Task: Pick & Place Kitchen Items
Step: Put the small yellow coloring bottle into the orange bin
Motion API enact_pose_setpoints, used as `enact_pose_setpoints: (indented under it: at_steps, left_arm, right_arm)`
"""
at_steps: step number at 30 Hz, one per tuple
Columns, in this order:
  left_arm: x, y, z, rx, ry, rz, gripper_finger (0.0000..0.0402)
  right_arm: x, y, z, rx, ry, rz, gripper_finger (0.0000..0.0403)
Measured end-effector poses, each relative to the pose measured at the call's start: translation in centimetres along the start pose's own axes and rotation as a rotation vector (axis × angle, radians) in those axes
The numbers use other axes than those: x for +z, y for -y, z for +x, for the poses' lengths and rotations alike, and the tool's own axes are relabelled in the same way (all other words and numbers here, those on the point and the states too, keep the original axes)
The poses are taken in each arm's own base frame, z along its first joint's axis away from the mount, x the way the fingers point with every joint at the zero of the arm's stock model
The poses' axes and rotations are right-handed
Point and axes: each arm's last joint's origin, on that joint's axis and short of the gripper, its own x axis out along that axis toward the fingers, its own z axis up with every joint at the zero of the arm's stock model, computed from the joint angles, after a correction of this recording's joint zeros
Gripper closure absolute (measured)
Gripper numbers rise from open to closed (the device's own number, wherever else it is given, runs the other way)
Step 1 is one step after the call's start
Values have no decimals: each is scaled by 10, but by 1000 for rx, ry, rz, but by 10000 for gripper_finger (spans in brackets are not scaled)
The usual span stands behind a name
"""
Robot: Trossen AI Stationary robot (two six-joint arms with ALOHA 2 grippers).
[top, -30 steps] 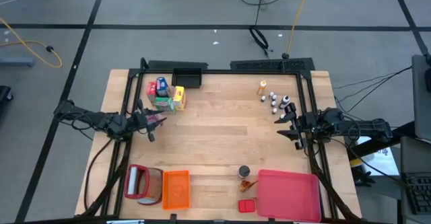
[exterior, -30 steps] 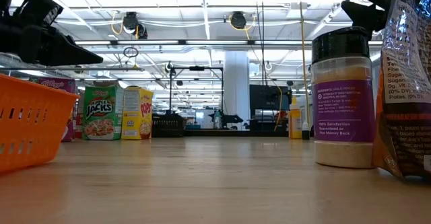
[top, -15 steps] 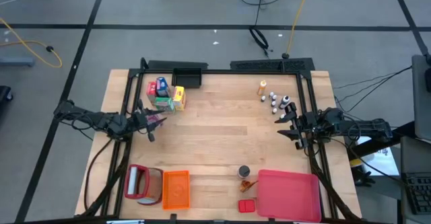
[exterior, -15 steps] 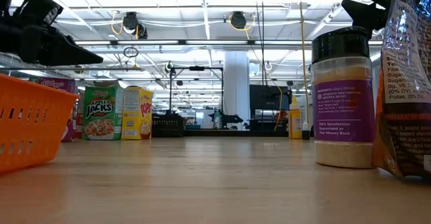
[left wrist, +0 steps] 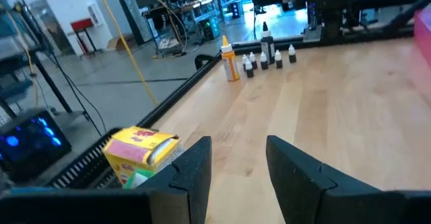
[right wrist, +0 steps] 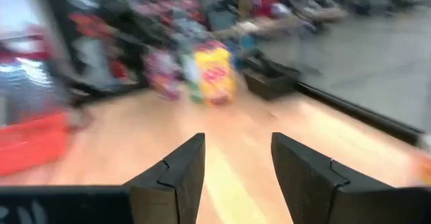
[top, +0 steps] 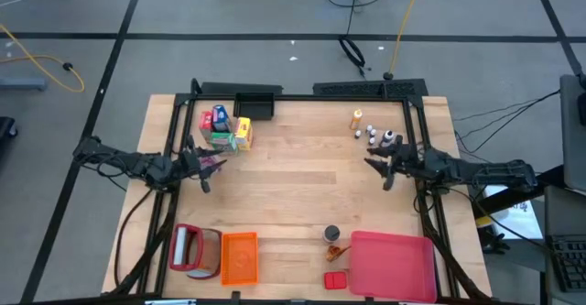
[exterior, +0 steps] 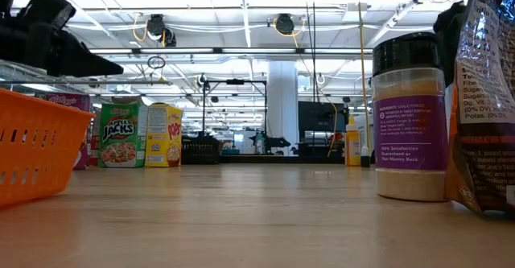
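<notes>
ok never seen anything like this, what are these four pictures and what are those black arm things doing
It is one wooden table filmed by four cameras at once. One looks straight down, one sits at table height, and one rides on each arm's wrist.

The black things are two robot arms. The left gripper hovers at the table's left edge, near a cluster of small food boxes. The right gripper reaches in from the right, just by some tiny white-capped bottles and an orange bottle.

Along the near edge lie an orange crate, a pink tray and a black-lidded spice jar.

Both wrist views show open fingers with nothing between them, so neither arm holds anything.
</notes>
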Motion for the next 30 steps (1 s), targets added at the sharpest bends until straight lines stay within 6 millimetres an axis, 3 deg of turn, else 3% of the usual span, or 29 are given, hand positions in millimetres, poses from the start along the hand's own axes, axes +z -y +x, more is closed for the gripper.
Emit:
enact_pose_setpoints:
  at_steps: [8, 11, 23, 30]
  left_arm:
    - [0, 0, 0, -1, 0, -62, 256]
    - [0, 0, 0, -1, 0, -61, 256]
    - [0, 0, 0, -1, 0, -64, 256]
    - [0, 0, 0, -1, 0, -64, 256]
  right_arm:
    - [3, -1, 4, -46, -103, -18, 276]
    - [18, -4, 4, -53, -145, -38, 290]
    - [67, -15, 4, -124, -590, -25, 309]
    - [65, -18, 11, -248, -832, 19, 309]
